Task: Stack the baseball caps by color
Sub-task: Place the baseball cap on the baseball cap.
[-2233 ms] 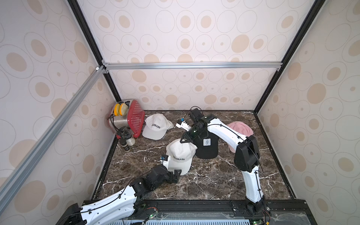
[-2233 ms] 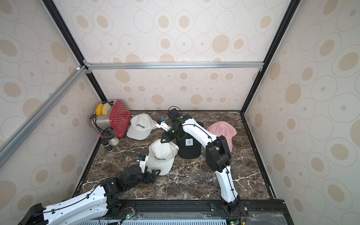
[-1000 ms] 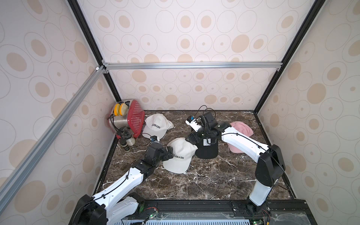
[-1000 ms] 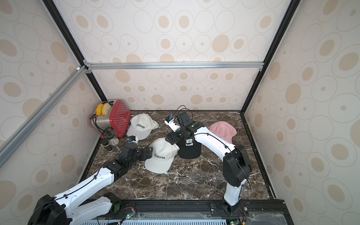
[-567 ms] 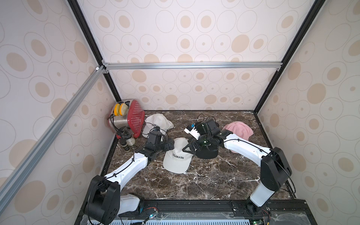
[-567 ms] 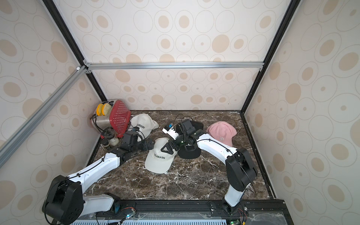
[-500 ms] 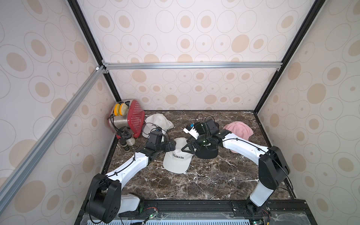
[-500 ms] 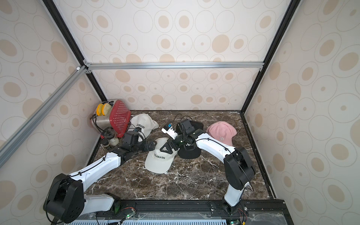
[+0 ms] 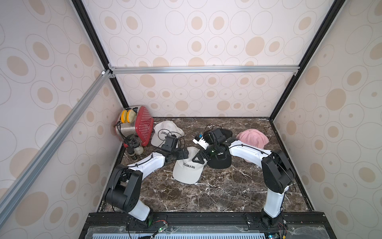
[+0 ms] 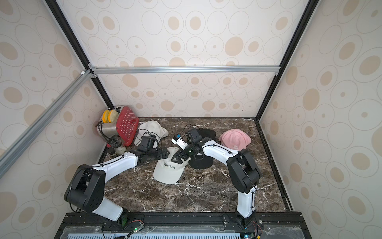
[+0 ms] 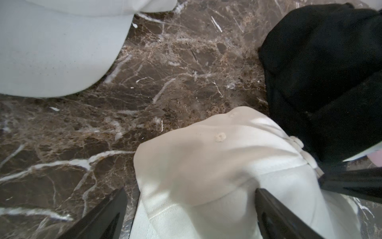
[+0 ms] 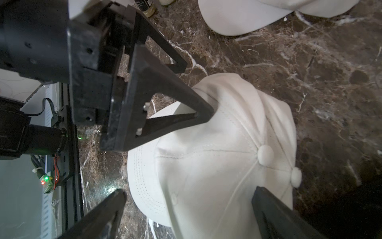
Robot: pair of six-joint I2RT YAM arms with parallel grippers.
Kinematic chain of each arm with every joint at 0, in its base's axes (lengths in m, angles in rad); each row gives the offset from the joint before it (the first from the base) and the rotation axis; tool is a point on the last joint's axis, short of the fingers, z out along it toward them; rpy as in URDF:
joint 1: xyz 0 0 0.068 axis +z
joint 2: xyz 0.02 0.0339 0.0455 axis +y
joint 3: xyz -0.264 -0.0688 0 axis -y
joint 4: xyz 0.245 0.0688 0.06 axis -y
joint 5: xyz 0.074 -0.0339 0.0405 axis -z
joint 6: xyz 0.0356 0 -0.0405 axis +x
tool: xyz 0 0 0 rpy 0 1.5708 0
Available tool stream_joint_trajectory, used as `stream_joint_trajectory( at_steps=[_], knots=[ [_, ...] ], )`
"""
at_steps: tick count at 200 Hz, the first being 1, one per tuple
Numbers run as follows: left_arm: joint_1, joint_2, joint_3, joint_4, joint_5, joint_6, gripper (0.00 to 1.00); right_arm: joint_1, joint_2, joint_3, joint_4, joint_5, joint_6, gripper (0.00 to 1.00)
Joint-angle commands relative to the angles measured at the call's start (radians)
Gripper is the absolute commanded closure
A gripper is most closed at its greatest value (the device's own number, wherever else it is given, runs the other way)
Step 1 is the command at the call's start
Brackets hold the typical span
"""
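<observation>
Walls (image 9: pixel 196 41): cream with tan ovals; table is closed in at back, left and right.
Frame: black posts (image 9: pixel 91 35) and silver rails (image 9: pixel 202 69) are seen in both top views.
Table (image 9: pixel 217 192): dark brown marble with white veins; bare stone is shown across the front half, between the arm bases.
Front edge: bounded by black base bar (image 9: pixel 206 217).
Back left corner: taken up by red perforated basket (image 9: pixel 144 122).
Middle white cap (image 9: pixel 187 171): laid mid-table, brim toward front.
Back white cap (image 9: pixel 165 132): laid just beside the basket.
Black caps (image 9: pixel 220 162): piled just beside middle white cap, on its right.
Pink cap (image 9: pixel 252 137): placed back right, apart from the rest.
Left gripper (image 11: pixel 190 192): jaws spread wide, set either side of middle white cap's crown; one finger is seen pressed into the fabric.
Right gripper (image 12: pixel 189 191): jaws spread wide over the same cap, not clamped.
Jars (image 9: pixel 136 149): grouped in front of the basket.
</observation>
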Motion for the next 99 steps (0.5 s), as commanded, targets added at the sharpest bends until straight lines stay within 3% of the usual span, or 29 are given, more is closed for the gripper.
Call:
stream_joint_trajectory(
  at_steps=[1,32,70,99],
  knots=[
    [0.002,-0.007,0.012,-0.048,-0.057,-0.014,0.02,0.001,0.003,0.006,-0.031,0.012,-0.011,0.0],
    [0.003,-0.156,-0.045,-0.045,-0.142,-0.046,0.01,0.006,0.014,-0.001,-0.028,-0.099,-0.023,0.0],
    [0.004,-0.377,-0.143,-0.025,-0.254,-0.092,0.01,0.025,0.017,-0.003,-0.047,-0.125,-0.078,0.0],
    [0.004,-0.432,-0.166,0.01,-0.234,-0.075,0.01,0.031,0.029,0.028,-0.108,-0.157,-0.153,0.0]
  ],
)
